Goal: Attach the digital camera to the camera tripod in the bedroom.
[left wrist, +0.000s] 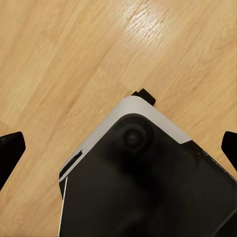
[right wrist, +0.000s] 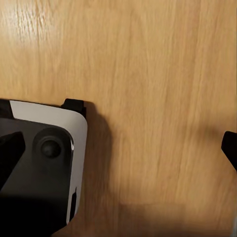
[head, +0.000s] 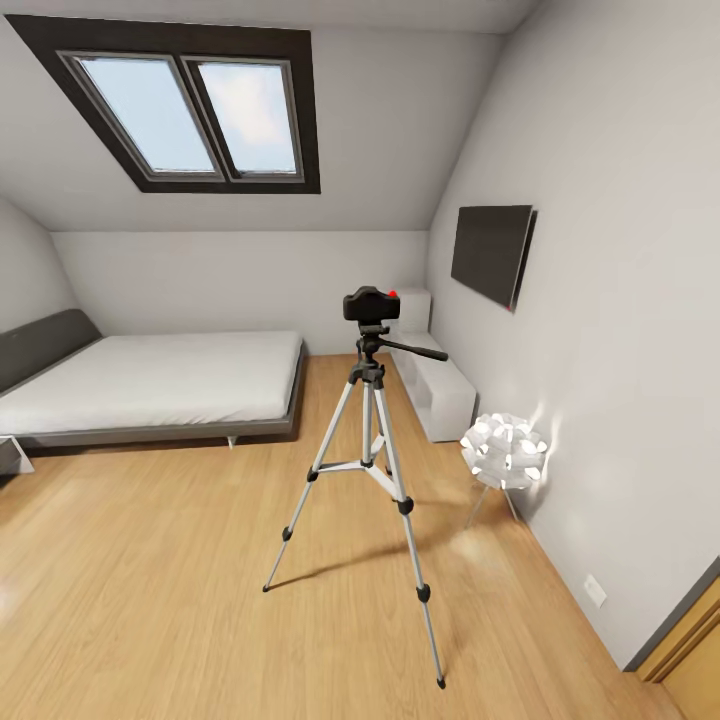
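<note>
Standing at the centre of the head view, the camera tripod (head: 372,470) spreads its three thin silver legs on the light wood floor (head: 150,600), and the digital camera (head: 371,303) sits on top of its black head, red dot toward the right of the frame. A long black handle juts from the head to the right. Behind, at the left of the frame, lies the low bed (head: 150,385) with its grey frame; the dark-framed skylight (head: 190,110) fills the upper left of the sloped ceiling. A dark flat panel (head: 492,253) hangs on the right wall, a white bench (head: 435,385) runs below it, and a white ball lamp (head: 505,452) on small legs stands near the wall at right of centre, well apart from the tripod's nearest foot.

In the left wrist view, the left gripper (left wrist: 118,148) shows dark fingertips (left wrist: 11,145) at the two side edges, spread wide with nothing between them but the robot's base (left wrist: 143,182) and floor. The right gripper (right wrist: 118,148) looks likewise released, though its fingertips (right wrist: 229,145) are barely in frame, over the base corner (right wrist: 44,163) and bare wood.
</note>
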